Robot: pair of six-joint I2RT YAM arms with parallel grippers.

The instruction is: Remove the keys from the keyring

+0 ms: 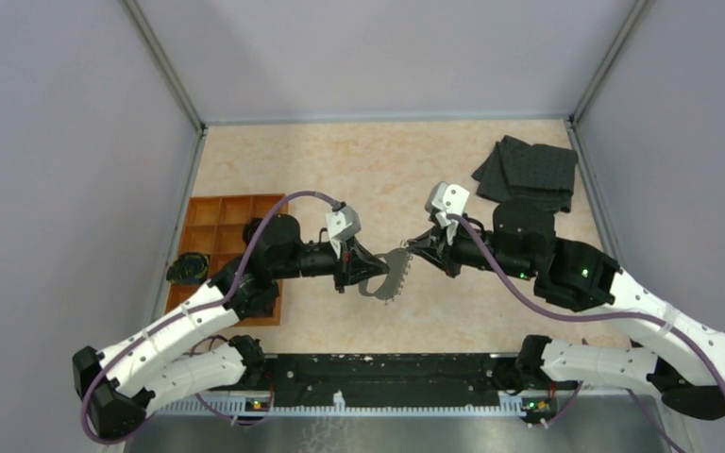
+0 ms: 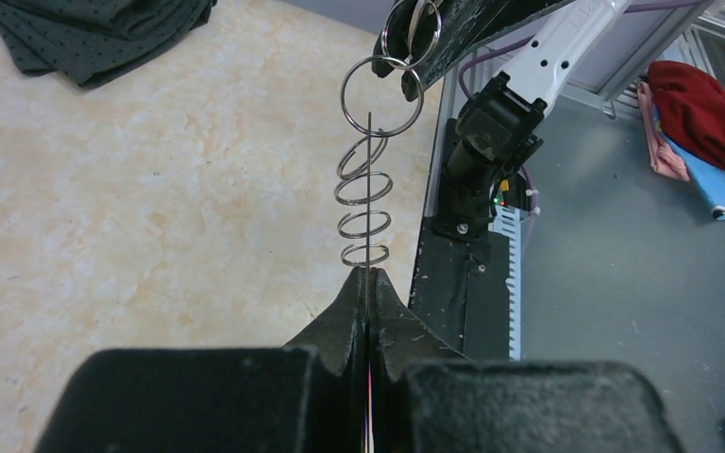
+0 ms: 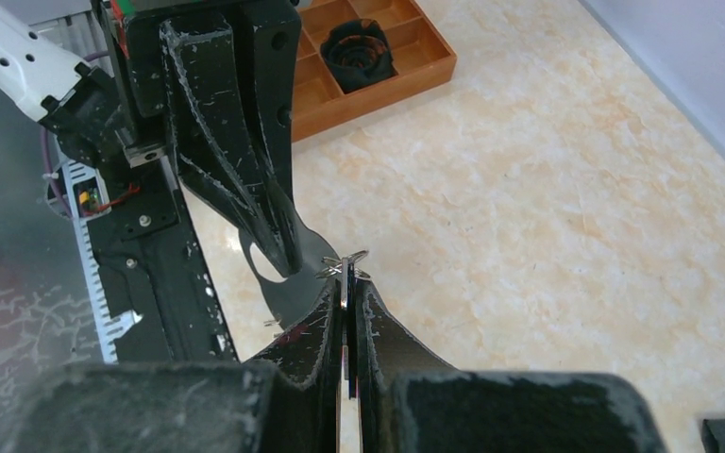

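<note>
The keyring [image 1: 384, 283] is a thin flat grey plate with an oval hole, held in the air between both grippers. The keys [image 1: 398, 274] are small silvery wire loops that form a fringe along its edge. My left gripper [image 1: 359, 274] is shut on the plate beside the oval hole. In the left wrist view the gripper [image 2: 368, 274] pinches the plate edge-on [image 2: 368, 160], with several loops [image 2: 363, 203] strung above. My right gripper [image 1: 415, 247] is shut on one loop at the plate's upper end; its wrist view shows the gripper [image 3: 347, 283], the loop [image 3: 345, 269] and the plate [image 3: 307, 257].
A wooden compartment tray [image 1: 236, 212] sits at the left with a black coiled lump [image 1: 187, 269] in one cell; the tray also shows in the right wrist view [image 3: 406, 71]. Dark folded cloth [image 1: 529, 170] lies at the back right. A black rail [image 1: 387, 377] runs along the near edge.
</note>
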